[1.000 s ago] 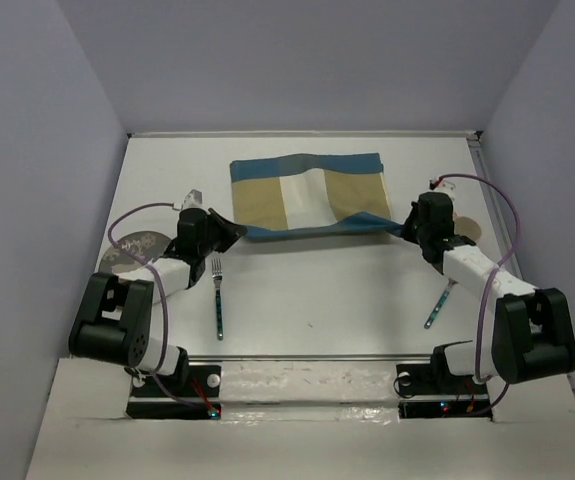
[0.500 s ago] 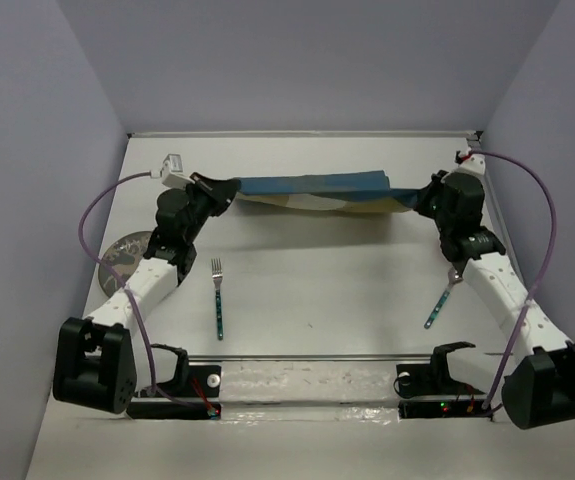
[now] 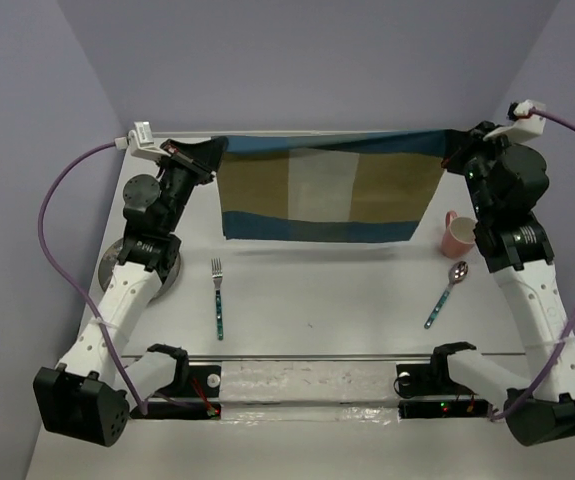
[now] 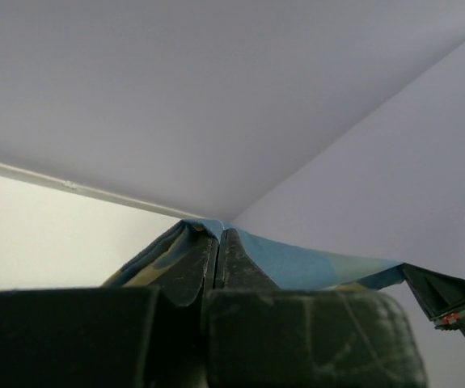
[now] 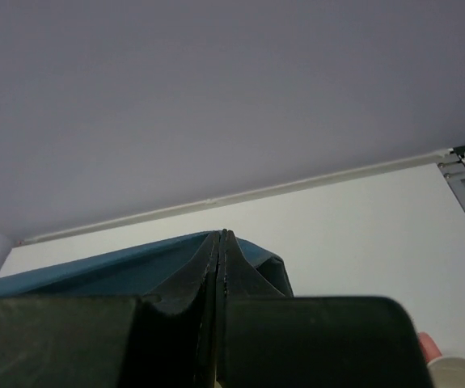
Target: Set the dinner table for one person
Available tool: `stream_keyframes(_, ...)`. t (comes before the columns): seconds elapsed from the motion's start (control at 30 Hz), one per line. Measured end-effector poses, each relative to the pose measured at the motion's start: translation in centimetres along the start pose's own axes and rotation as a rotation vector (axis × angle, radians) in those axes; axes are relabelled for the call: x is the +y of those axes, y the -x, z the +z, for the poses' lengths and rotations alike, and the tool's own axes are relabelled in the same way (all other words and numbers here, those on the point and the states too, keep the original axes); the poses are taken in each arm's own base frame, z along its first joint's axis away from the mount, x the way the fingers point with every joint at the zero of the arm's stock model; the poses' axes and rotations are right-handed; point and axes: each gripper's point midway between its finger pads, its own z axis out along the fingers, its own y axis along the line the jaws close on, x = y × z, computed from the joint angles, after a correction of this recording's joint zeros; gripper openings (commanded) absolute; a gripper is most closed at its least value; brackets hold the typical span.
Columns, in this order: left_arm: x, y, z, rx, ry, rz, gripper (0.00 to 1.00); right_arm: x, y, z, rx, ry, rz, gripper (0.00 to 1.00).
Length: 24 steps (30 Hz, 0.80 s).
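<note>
The blue-tan-cream checked placemat (image 3: 325, 190) hangs stretched between my two grippers, high above the white dinner table (image 3: 327, 290). My left gripper (image 3: 217, 152) is shut on its top left corner; the cloth shows at the jaws in the left wrist view (image 4: 297, 263). My right gripper (image 3: 449, 150) is shut on its top right corner, with blue cloth in the right wrist view (image 5: 111, 271). A fork (image 3: 219, 298) with a teal handle lies at front left. A spoon (image 3: 447, 292) with a teal handle lies at front right. A pink mug (image 3: 457, 234) stands at the right.
A grey plate (image 3: 167, 275) lies on the left side of the table, partly under the left arm. Grey walls close in the table on three sides. A metal rail runs along the near edge by the arm bases.
Both grippers have risen and moved apart, lifting the placemat off the table and pulling it taut, so that it now hangs as a flat sheet. The mug has come into view.
</note>
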Motion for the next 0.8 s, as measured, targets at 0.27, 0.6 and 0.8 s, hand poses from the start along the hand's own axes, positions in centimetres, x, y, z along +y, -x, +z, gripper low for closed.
stream_keyframes(0.27,5.6,-2.2,4.0,0.069,0.143,-0.007,0.0,-1.0,-5.5,8.4,0.153,-0.079,-0.1,0.0)
stream_keyframes(0.6,5.2,1.7,11.1,0.069,0.113,-0.005,0.0,0.9,-1.3,14.7,0.101,-0.068,-0.207,0.0)
stream_keyframes(0.8,4.2,1.2,9.7,0.067,0.062,-0.011,0.0,1.7,2.4,10.8,-0.009,-0.032,-0.162,0.0)
